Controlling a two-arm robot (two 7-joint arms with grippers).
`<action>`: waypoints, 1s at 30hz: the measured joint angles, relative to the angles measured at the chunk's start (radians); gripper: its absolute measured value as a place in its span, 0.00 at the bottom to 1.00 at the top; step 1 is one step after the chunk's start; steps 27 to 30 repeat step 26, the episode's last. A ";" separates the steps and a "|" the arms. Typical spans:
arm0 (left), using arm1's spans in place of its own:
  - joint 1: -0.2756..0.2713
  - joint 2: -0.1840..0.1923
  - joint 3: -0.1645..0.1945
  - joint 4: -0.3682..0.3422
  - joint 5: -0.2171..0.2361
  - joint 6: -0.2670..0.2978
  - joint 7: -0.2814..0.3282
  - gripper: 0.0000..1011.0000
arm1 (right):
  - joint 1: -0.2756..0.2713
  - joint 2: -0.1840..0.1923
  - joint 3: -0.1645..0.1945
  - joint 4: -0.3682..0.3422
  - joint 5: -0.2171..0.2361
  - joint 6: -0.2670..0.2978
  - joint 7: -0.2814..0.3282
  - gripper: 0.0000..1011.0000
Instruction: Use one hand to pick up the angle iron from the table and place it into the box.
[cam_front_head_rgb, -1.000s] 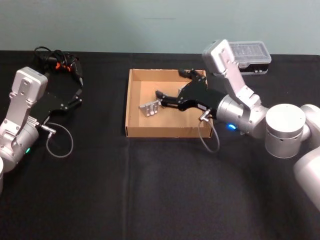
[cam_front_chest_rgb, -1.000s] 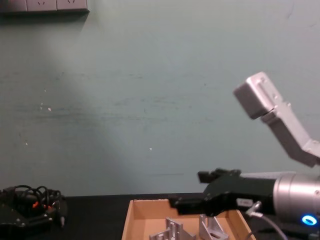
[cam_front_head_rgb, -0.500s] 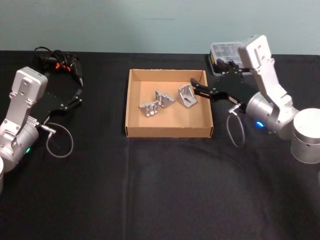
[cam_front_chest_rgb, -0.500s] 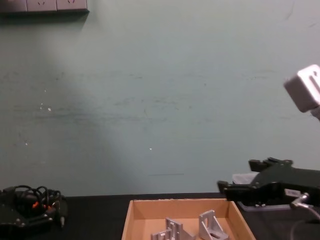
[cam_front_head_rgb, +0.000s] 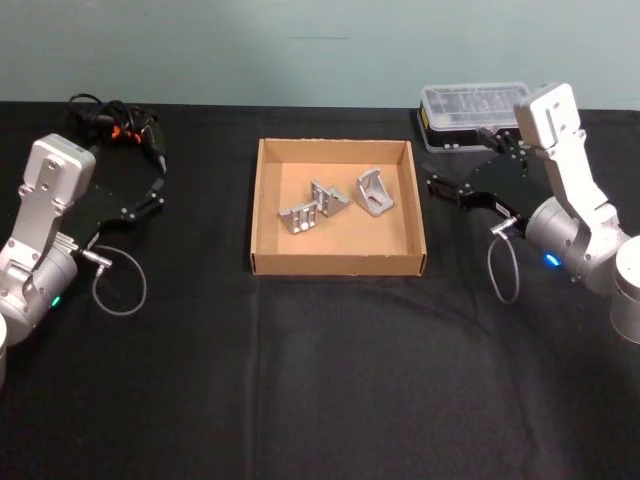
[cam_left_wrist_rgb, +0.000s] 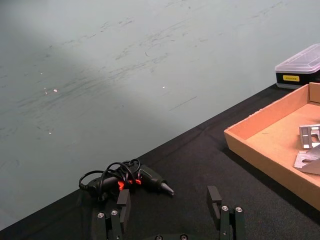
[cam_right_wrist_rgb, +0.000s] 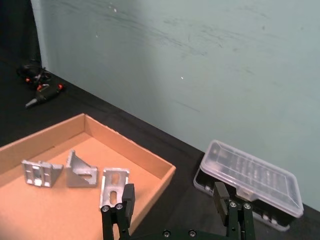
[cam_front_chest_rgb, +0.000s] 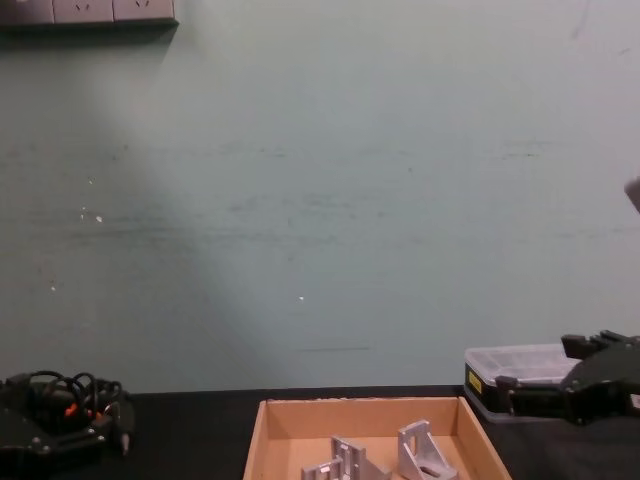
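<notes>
Silver ribbed angle iron (cam_front_head_rgb: 373, 190) lies inside the tan box (cam_front_head_rgb: 337, 263).

Lighting is soft and even, coming from above, with a paler diagonal wash across the teal wall (cam_left_wrist_rgb: 150, 65) in the left wrist view and a darker band at that wall's far side in the right wrist view. The matte black desk (cam_front_head_rgb: 320, 380) swallows detail and shows almost no shadows. Inside the box (cam_front_head_rgb: 336, 263), the metal brackets (cam_front_head_rgb: 330, 203) cast short, faint shadows. All views look slightly soft and grainy.
</notes>
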 joint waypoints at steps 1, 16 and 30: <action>0.000 0.000 0.000 0.000 0.000 0.000 0.000 0.99 | -0.002 0.000 0.003 -0.001 -0.001 0.001 0.000 0.99; 0.000 0.000 0.000 0.000 0.000 0.000 0.000 0.99 | -0.003 0.000 0.003 -0.002 -0.002 0.003 -0.001 0.99; 0.000 0.000 0.000 0.000 0.000 0.000 0.000 0.99 | -0.001 0.000 0.001 -0.001 -0.001 0.002 -0.001 0.99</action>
